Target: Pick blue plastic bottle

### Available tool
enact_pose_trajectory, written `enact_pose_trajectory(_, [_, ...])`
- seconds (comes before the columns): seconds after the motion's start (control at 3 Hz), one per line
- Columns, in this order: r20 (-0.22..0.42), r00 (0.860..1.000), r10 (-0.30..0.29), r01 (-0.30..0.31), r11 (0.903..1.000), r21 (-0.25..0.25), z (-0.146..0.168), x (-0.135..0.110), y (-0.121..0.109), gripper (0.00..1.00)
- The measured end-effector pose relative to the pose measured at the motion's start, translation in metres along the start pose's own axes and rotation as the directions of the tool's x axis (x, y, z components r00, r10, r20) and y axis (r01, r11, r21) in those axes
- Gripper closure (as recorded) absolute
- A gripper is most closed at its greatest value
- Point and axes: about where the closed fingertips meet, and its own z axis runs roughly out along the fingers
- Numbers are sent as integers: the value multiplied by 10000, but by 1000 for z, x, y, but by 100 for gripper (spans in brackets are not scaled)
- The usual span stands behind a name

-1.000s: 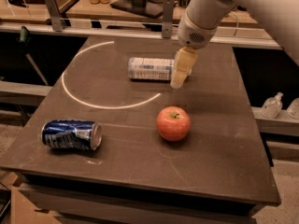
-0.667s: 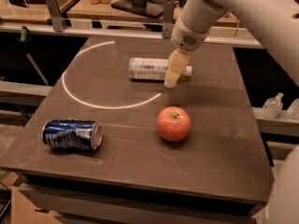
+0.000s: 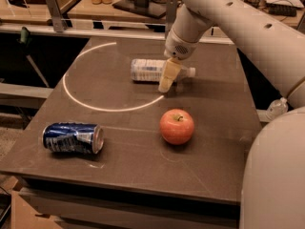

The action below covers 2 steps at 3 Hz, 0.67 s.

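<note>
The blue plastic bottle [image 3: 148,70] lies on its side at the back middle of the dark table [image 3: 119,166], with a pale blue-and-white label and its white cap pointing right. My gripper [image 3: 167,78] hangs down from the cream arm and sits at the bottle's middle, in front of it, covering part of it. Its tip is low, close to the table top.
A dented dark blue can [image 3: 72,138] lies on its side at the front left. A red apple [image 3: 177,126] stands just in front of the gripper. A white arc [image 3: 95,104] is marked on the table. The arm's big cream body [image 3: 276,175] fills the right side.
The gripper has moved left and lower along the bottle's right end, and now overlaps its middle. The bottle, can and apple have stayed in place.
</note>
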Motion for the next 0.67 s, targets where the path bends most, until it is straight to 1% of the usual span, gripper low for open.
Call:
enact_pose_trajectory(0.33, [-61,9998,-203,202,9998,-78,6,-4,-4,41])
enact_pose_trajectory(0.67, [-169,9987,-478,478,9989,-23,-2,-10,-6,64])
